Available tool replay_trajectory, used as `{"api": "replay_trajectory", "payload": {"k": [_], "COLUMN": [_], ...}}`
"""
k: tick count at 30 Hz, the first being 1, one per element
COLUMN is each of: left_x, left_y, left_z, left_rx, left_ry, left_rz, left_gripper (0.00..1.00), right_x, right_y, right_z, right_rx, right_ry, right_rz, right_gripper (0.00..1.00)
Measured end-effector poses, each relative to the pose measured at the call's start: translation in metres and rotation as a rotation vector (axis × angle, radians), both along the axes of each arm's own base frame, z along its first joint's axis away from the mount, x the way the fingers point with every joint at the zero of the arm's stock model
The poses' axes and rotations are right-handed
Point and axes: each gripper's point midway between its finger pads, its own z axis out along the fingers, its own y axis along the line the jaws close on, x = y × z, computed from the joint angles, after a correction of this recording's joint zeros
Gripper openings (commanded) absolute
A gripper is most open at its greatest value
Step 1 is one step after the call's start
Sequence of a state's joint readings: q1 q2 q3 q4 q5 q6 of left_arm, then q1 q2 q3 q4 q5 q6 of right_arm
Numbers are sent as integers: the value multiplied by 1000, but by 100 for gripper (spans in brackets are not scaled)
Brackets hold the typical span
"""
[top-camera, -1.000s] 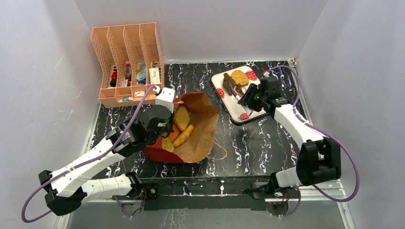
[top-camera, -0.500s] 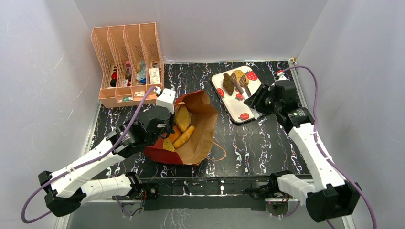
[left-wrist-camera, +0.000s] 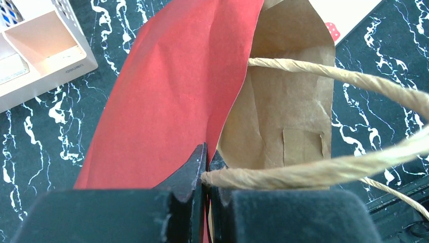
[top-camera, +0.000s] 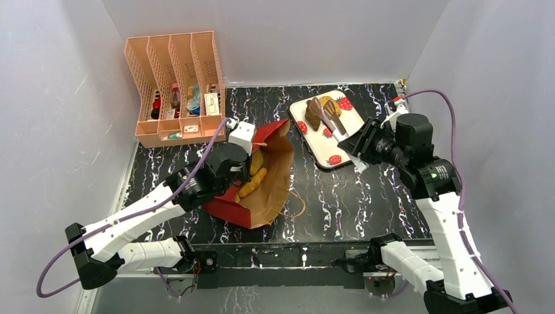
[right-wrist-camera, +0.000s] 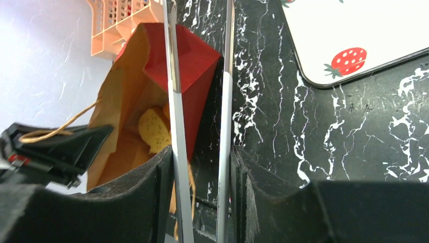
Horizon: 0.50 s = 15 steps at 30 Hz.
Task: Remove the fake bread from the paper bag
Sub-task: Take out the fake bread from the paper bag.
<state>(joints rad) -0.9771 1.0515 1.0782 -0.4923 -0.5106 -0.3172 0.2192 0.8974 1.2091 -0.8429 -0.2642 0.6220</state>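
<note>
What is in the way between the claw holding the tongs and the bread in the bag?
Nothing I can see. The tongs in the right claw point past the bag, whose open mouth shows yellow bread. The left claw pinches its rim and cord.

1 bag [top-camera: 278, 176], 1 tray [top-camera: 321, 145], 1 tongs [top-camera: 335, 123], 1 organiser [top-camera: 163, 139] (4 slots [top-camera: 186, 98]).

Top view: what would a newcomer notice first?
The red paper bag mid-table, gaping to show yellow and orange bread inside, its rim pinched by the left gripper. Next, the strawberry-print tray at the back right with brown bread on it, and metal tongs in the right gripper.
</note>
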Motion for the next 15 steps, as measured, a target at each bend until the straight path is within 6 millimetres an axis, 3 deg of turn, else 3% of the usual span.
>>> {"api": "replay_trajectory", "payload": {"k": [10, 15], "left_x": [9, 12], "left_y": [-14, -19], "left_z": [-5, -4], "left_rx": [7, 7], "left_ry": [-1, -3], "left_rz": [-11, -11], "left_gripper": [0, 0], "right_x": [-54, -79], "right_y": [6, 9], "right_z": [38, 40], "right_rx": [25, 38], "right_ry": [-3, 33], "right_rz": [120, 174], "right_gripper": [37, 36]}}
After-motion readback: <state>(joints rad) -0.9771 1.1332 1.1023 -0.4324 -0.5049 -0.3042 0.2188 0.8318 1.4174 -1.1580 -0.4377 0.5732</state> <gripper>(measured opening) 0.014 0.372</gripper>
